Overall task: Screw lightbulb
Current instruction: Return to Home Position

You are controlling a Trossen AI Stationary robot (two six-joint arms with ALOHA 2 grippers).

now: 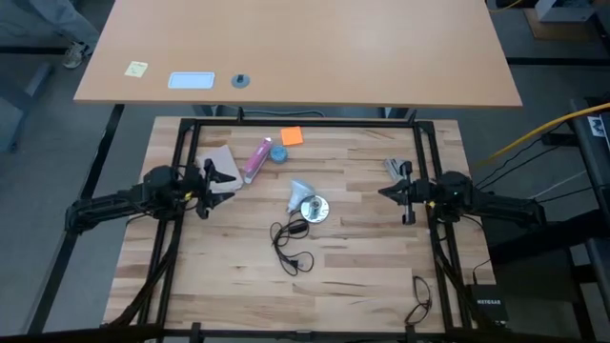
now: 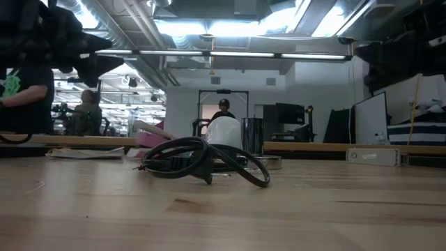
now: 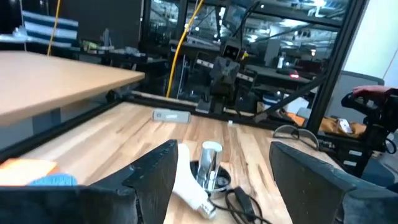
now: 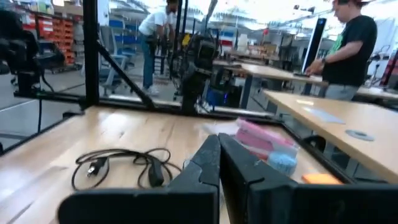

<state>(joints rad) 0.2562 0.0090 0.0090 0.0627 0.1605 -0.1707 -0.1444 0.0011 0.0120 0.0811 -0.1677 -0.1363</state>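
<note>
Counter (image 1: 362, 267) scene: lightbulb (image 1: 299, 191) lies beside lamp base (image 1: 315, 210); left tool (image 1: 225, 179) gapes empty, right tool (image 1: 388, 191) closed empty; both should retreat without snagging.

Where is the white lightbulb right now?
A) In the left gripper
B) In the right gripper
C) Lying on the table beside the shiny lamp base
C: the lightbulb lies on its side on the wooden table, right beside the silver lamp base.
</note>
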